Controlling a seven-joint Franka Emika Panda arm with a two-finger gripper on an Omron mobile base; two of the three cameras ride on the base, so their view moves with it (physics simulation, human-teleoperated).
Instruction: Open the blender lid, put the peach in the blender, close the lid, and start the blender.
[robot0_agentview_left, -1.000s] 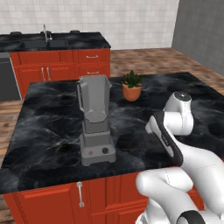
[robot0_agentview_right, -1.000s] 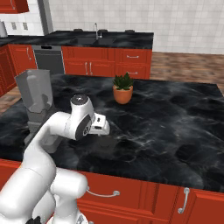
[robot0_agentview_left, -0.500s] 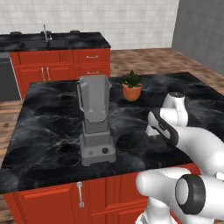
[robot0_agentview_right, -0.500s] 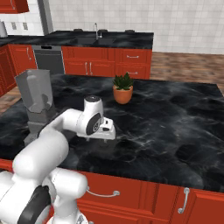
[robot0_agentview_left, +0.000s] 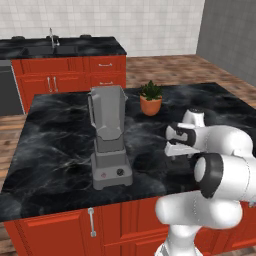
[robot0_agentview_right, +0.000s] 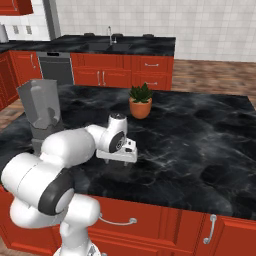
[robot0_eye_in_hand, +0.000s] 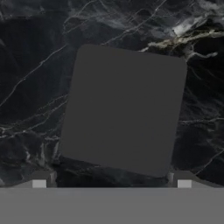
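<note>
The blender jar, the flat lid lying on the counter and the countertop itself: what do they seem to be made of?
The blender jar looks like smoky translucent plastic or glass: grey, with the counter showing faintly through. The blender lid lying flat on the countertop looks like matte dark grey plastic or rubber: even tone, no shine, rounded corners. The countertop looks like polished black marble: white veins and soft sheen.

My own arm hides the blender's base in the right base view. My fingers are cut off at the hand view's bottom. I can't make out any peach.
</note>
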